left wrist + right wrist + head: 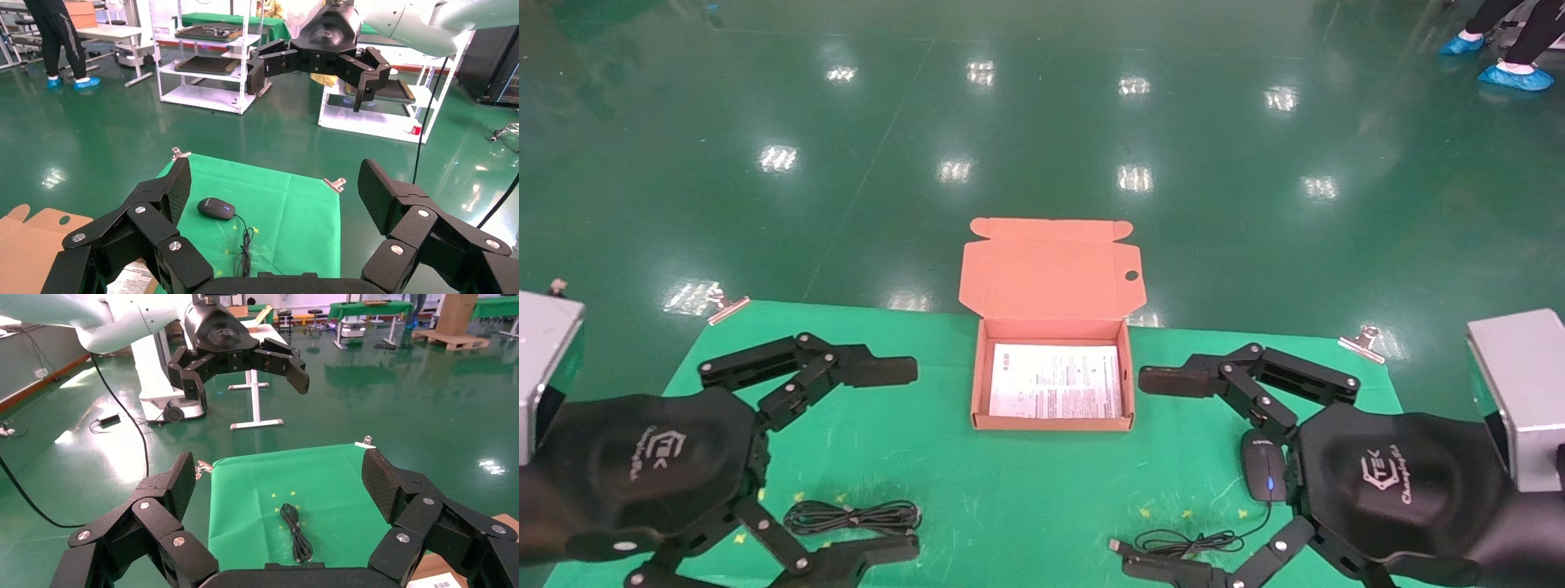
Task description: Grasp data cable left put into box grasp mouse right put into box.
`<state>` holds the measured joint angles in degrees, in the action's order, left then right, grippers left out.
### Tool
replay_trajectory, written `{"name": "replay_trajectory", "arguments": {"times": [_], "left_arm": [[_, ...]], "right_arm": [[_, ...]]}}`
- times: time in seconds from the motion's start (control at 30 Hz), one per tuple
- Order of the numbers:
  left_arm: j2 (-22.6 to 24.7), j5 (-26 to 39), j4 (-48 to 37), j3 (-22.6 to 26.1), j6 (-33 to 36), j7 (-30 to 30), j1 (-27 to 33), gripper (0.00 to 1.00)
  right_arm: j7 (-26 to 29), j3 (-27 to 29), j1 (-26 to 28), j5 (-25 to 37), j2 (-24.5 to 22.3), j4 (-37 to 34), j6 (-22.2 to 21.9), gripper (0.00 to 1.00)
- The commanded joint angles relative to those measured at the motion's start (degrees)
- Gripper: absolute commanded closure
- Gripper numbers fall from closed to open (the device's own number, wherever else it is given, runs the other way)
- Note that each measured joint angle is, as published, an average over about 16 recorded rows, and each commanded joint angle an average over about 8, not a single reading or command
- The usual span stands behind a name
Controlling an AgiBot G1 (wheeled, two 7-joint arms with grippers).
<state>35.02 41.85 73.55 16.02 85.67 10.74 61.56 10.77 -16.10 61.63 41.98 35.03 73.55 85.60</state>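
1. I see the left tool [891,457] released, fingers spread wide, raised over the left side of the green worktop [1009,498].
2. The data cable [852,517] lies coiled flat on the worktop, below that tool's opening.
3. I see the right tool [1160,474] released likewise, over the right side.
4. The mouse [1263,475] rests beside it, cord trailing toward me.
5. The box [1052,422] sits centred between both tools, lid open, a printed sheet [1054,380] inside.

Matt cardboard box [1050,278], green cloth table cover [1009,490], glossy green floor [1042,122], smooth black plastic mouse [1264,475]
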Motion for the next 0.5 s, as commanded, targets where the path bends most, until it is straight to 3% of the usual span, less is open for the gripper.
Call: {"name": "replay_trajectory", "arguments": {"times": [0.03, 0.5], "left_arm": [[0.00, 0.00, 0.00, 0.00, 0.00, 0.00, 0.00, 0.00], [0.52, 1.88, 0.20, 0.69, -0.16, -0.67, 0.82, 0.00]], "right_arm": [[0.00, 0.00, 0.00, 0.00, 0.00, 0.00, 0.00, 0.00], [-0.88, -0.22, 0.20, 1.67, -0.38, -0.18, -0.35, 0.00]]}}
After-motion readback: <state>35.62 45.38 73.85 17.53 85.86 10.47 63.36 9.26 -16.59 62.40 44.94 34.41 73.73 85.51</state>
